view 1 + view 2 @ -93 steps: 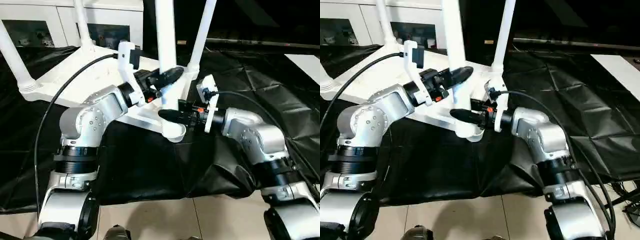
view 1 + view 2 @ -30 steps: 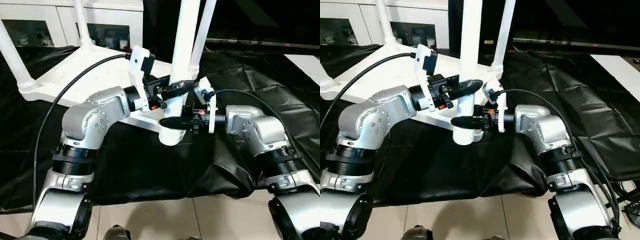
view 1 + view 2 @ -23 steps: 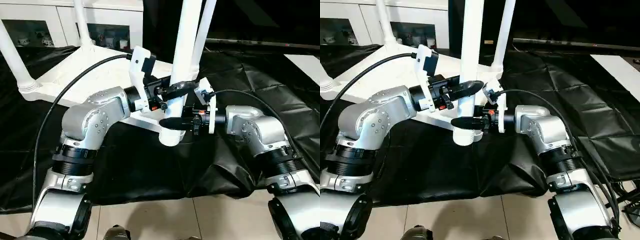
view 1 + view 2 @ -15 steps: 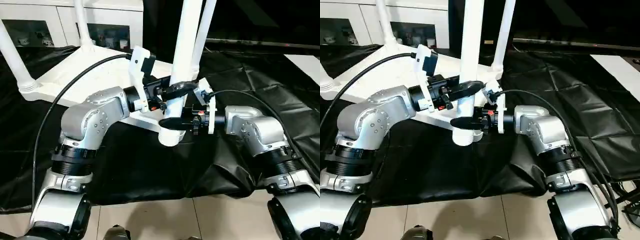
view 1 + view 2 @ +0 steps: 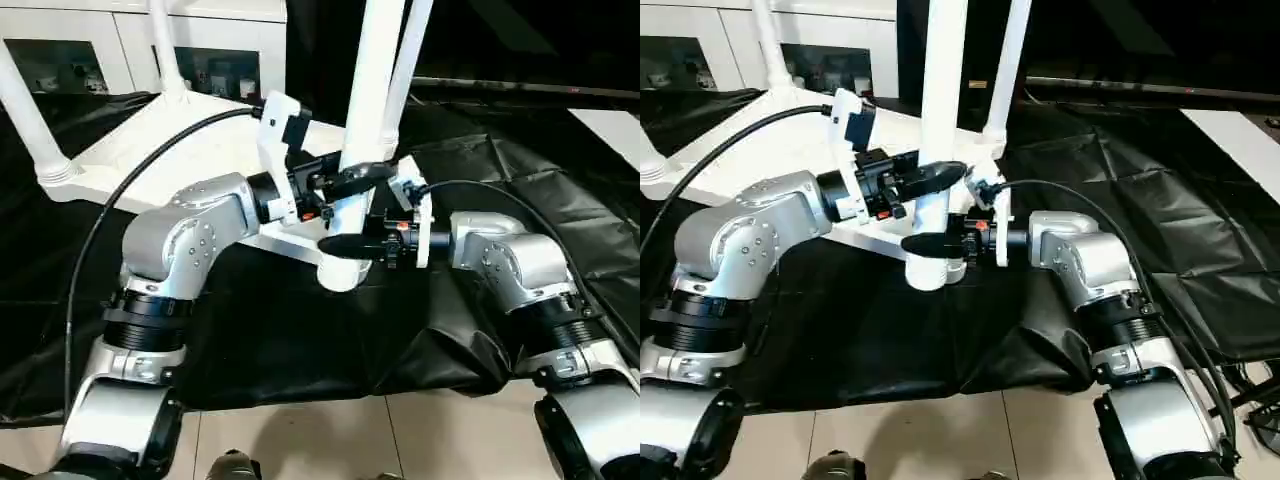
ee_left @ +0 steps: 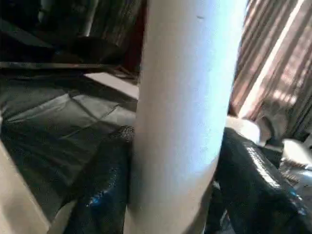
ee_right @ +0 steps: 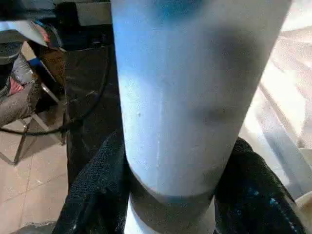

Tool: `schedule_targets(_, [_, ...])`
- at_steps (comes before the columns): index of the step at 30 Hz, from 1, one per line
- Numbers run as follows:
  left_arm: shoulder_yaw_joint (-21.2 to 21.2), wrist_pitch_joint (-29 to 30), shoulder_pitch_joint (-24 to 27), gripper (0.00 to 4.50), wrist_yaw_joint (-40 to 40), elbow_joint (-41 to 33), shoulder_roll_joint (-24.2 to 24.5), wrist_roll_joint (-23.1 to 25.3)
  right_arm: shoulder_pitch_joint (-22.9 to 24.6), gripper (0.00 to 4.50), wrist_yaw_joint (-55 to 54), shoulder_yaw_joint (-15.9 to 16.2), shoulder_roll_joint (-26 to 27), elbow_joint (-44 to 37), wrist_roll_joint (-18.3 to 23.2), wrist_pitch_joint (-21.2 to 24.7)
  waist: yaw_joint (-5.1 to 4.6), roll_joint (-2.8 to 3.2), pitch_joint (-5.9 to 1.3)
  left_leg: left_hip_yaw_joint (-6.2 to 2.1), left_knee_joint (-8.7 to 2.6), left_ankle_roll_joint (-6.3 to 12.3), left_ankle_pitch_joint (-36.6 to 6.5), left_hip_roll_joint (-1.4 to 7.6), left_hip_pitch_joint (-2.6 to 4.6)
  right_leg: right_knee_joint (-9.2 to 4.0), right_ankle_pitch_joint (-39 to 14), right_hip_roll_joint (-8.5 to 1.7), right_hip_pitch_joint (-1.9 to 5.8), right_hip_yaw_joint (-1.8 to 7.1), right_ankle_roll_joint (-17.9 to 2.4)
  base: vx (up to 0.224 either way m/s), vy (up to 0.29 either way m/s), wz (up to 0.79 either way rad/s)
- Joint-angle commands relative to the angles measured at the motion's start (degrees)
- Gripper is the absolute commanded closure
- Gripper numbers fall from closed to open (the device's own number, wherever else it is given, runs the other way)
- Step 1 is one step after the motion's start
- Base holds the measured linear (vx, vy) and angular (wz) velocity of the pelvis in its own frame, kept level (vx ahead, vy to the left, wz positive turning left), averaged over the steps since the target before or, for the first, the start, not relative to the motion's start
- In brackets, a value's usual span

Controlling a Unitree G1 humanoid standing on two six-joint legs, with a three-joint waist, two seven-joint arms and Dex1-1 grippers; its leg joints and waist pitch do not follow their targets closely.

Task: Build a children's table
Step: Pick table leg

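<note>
Both tools pinch one upright white leg [image 5: 372,90]. The left tool [image 5: 352,180] sits just above the right tool [image 5: 345,244], near the corner socket [image 5: 338,272].

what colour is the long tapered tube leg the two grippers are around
White: the long tapered plastic tube leg is plain white, clearest in the left eye view.

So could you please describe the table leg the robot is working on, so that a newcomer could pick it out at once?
On the black-covered work table lies the upside-down white plastic ribbed tabletop, with long white tapered tube legs rising from its corners. The one meant is the leg at the corner nearest the robot. Unlike its neighbours, it has the left gripper and the right gripper around it.
</note>
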Motion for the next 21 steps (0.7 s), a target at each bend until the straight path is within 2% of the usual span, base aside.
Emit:
schedule_targets(1, [2.5,-3.9,-0.7,1.48,1.0,0.8,-2.0,-1.9,-1.0,2.60,-2.1,-2.6,0.2,-0.1,0.6,-0.2,0.13,-0.09,-5.22,0.15,-3.90,-1.03,-9.2,0.84,1.39,-4.38,-8.2,-3.22,3.32,2.17,-12.6,0.000,0.000,0.00])
schedule_targets(3, [3.7,-7.9,-0.5,1.46,1.1,1.2,-3.1,-1.7,-0.8,2.60,-3.2,-3.7,0.6,-0.2,1.2,-0.2,0.18,-0.17,-5.27,0.08,-3.95,-1.04,-9.1,0.90,1.33,-4.40,-8.2,-3.33,3.47,2.14,-12.6,0.000,0.000,0.00])
schedule_targets(6, [8.0,-9.0,-0.7,1.29,2.4,1.0,-6.0,-6.0,-0.6,2.60,-5.2,-5.8,1.5,-0.3,2.4,-0.2,0.12,-0.16,-5.29,0.19,-3.84,-1.08,-9.2,0.83,1.31,-4.22,-7.6,-3.27,3.43,2.15,-13.0,0.000,0.000,0.00])
schedule_targets(7, [11.3,-10.5,-1.1,1.29,4.1,1.3,-8.2,-8.5,-0.1,2.60,-6.4,-7.3,2.1,-0.9,3.7,0.3,0.17,-0.16,-5.33,0.19,-3.79,-0.95,-9.2,0.85,1.31,-4.25,-7.2,-3.28,3.50,2.12,-13.3,0.000,0.000,0.00])
schedule_targets(9, [13.0,-11.5,-1.3,1.29,4.8,1.3,-9.5,-10.1,0.4,2.61,-7.0,-8.1,2.5,-1.5,4.5,0.6,0.18,-0.05,-5.36,0.14,-3.77,-0.66,-9.6,0.84,1.34,-4.25,-7.1,-3.20,3.49,2.08,-13.4,0.000,0.000,0.00])
schedule_targets(10, [14.3,-11.2,-1.3,1.29,5.3,1.1,-10.4,-11.8,0.8,2.61,-7.5,-8.5,2.9,-2.0,4.9,0.7,0.22,0.21,-5.34,0.10,-3.82,-0.62,-9.9,0.84,1.41,-4.28,-7.6,-3.17,3.42,2.05,-13.2,0.000,0.000,0.00])
schedule_targets(11, [15.1,-11.0,-1.2,1.29,5.8,0.8,-11.0,-13.0,1.2,2.61,-7.9,-8.7,3.1,-2.3,5.0,0.7,0.14,0.15,-5.30,0.14,-3.83,-0.68,-10.0,0.85,1.39,-4.35,-7.5,-3.13,3.43,2.08,-13.1,0.000,0.000,0.00])
schedule_targets(12, [15.9,-11.5,-1.2,1.29,6.4,0.6,-11.7,-13.7,1.5,2.61,-8.6,-8.9,3.4,-2.7,4.9,0.4,0.19,0.54,-5.32,0.10,-3.83,-0.82,-10.2,0.88,1.45,-4.34,-7.3,-3.16,3.41,2.10,-13.3,0.000,0.000,0.00])
schedule_targets(13, [16.5,-12.3,-1.3,1.29,8.0,0.8,-12.1,-13.3,1.9,2.61,-10.7,-9.5,4.0,-2.8,4.2,-0.9,0.18,0.48,-5.34,0.04,-3.90,-0.89,-10.4,0.89,1.52,-4.41,-7.2,-3.05,3.39,2.03,-13.1,0.000,0.000,0.00])
schedule_targets(15, [16.6,-13.6,-1.5,1.29,11.9,1.8,-11.6,-10.3,2.3,2.61,-16.0,-10.6,4.9,-2.5,1.7,-4.7,0.13,1.02,-5.33,-0.18,-4.09,-1.67,-10.8,1.13,1.59,-4.37,-6.9,-3.10,3.17,2.04,-12.5,0.000,0.000,0.00])
schedule_targets(16, [12.5,-18.8,0.3,1.29,18.4,2.9,-7.7,2.8,3.4,2.61,-25.0,-10.7,5.0,-2.7,-4.2,-10.3,-0.13,0.64,-5.36,-0.12,-4.10,-2.12,-11.7,0.90,1.64,-4.49,-8.1,-2.98,3.38,1.98,-11.9,0.000,0.000,0.00])
schedule_targets(17, [12.5,-18.8,0.3,1.29,18.4,2.9,-7.7,2.8,3.4,2.61,-25.0,-10.7,5.0,-2.7,-4.2,-10.3,-0.13,1.19,-5.18,-0.37,-4.41,-3.10,-12.0,1.23,1.78,-4.84,-10.1,-2.90,2.87,2.06,-9.1,0.000,0.000,0.00])
schedule_targets(18, [10.5,-21.2,1.5,1.29,20.5,2.9,-5.8,8.4,4.2,2.61,-28.5,-10.3,4.7,-3.2,-6.9,-12.2,-0.13,1.19,-5.18,-0.37,-4.41,-3.10,-12.0,1.23,1.78,-4.84,-10.1,-2.90,2.87,2.06,-9.1,0.000,0.000,0.00])
schedule_targets(19, [7.5,-23.0,4.7,1.29,23.6,1.5,-2.3,16.2,6.3,2.61,-33.7,-11.0,5.1,-5.5,-9.9,-15.5,-0.21,1.17,-5.28,-0.54,-4.49,-4.23,-12.2,1.07,1.84,-5.13,-12.7,-3.15,3.19,2.05,-5.8,0.000,0.000,0.00])
schedule_targets(20, [7.1,-23.1,5.1,1.29,23.9,1.3,-1.9,17.0,6.6,2.61,-34.2,-11.1,5.1,-5.9,-10.1,-15.7,-0.34,1.35,-5.18,-0.46,-4.47,-4.58,-12.5,0.98,1.85,-5.03,-13.0,-3.04,3.08,2.06,-5.5,0.000,0.000,0.00])
schedule_targets(21, [5.8,-24.6,7.7,1.29,24.4,-0.3,-0.1,20.3,8.4,2.61,-36.3,-11.5,5.1,-8.1,-11.2,-15.3,-0.45,1.40,-5.29,-0.52,-4.50,-4.56,-12.1,0.96,1.81,-4.89,-12.0,-2.89,3.08,2.10,-5.2,0.000,0.000,0.00])
